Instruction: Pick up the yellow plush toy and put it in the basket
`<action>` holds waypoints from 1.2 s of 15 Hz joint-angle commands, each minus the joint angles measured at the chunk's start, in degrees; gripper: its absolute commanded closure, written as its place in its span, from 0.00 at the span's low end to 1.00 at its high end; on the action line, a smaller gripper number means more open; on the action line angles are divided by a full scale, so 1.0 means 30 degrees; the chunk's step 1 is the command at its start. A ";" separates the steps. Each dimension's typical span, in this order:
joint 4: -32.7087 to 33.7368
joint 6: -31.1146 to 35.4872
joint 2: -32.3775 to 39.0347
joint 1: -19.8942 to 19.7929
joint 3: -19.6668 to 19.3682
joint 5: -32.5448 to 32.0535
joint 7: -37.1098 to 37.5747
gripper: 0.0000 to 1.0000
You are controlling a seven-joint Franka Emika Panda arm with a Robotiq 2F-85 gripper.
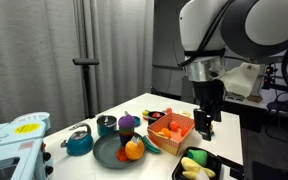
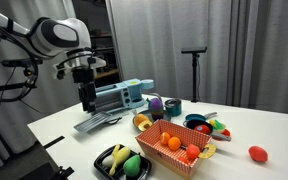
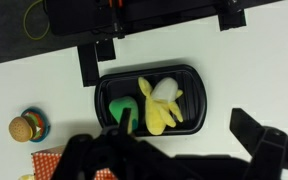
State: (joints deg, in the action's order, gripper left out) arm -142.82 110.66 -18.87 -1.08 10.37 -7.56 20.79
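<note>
Attention was given to the small, pale yellow, lumpy plush toy, which was found lying in a flat black plastic tray next to a round green item. The Robotiq gripper was seen above this tray, its fingers spread wide and nothing grasped. In the wrist view the toy was placed a little ahead, between the fingers, and its long axis was judged to cross their closing line. The square orange-red latticed basket was set just beside the tray.
</note>
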 commanded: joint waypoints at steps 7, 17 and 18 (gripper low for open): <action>0.0449 0.1479 0.1935 -0.0043 -0.1967 0.0149 -0.2477 0.00; 0.0846 0.2257 0.4828 -0.0229 -0.2812 -0.0961 -0.0154 0.00; 0.0969 0.2119 0.5095 -0.0212 -0.2829 -0.0959 0.0096 0.00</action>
State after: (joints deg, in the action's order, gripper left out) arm -139.97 117.09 -3.57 -2.38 2.55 -10.41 21.09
